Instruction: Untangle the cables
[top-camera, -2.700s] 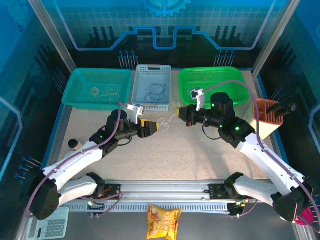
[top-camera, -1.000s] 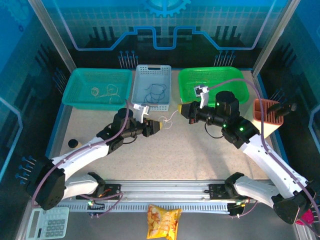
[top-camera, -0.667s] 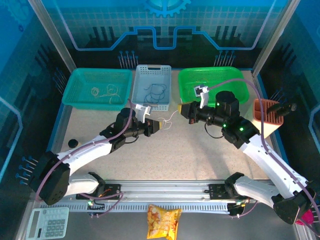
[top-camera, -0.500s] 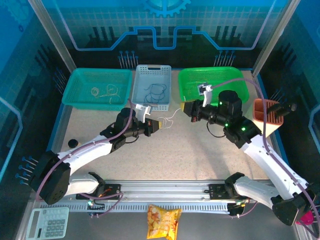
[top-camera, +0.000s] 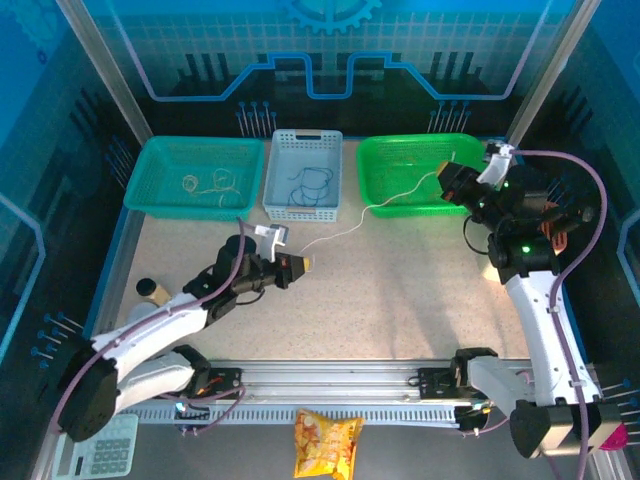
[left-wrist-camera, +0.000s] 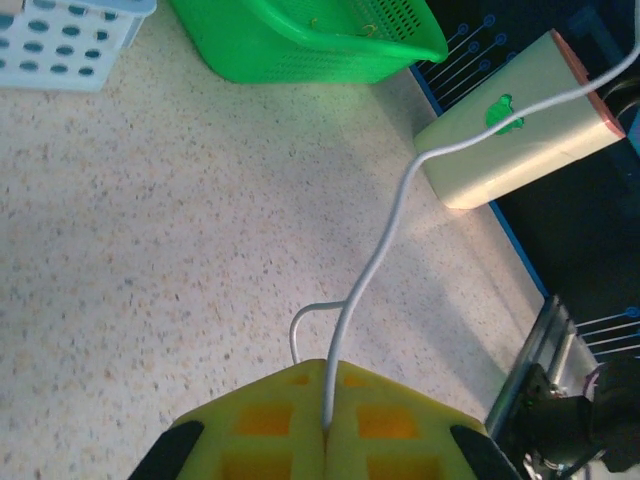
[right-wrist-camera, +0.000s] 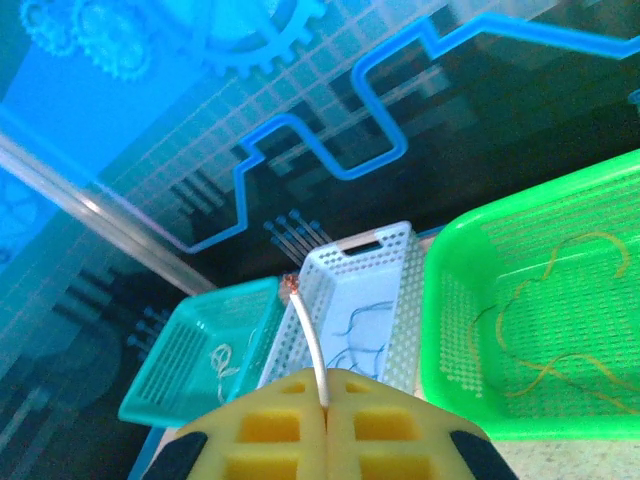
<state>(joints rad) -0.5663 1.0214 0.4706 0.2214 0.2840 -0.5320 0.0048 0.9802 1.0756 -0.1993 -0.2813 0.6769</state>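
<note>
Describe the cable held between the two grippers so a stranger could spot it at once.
Three baskets line the table's far edge. Before them, a cream-white cable stretches from the left gripper to the right gripper near the green basket. Other cables lie loose inside baskets; this one is pinched at both ends.

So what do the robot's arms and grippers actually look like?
The left arm and right arm have white links and black joints, with purple cables running alongside. The left gripper and right gripper are black with yellow, square-recessed pads. A green light glows on the right arm.
</note>
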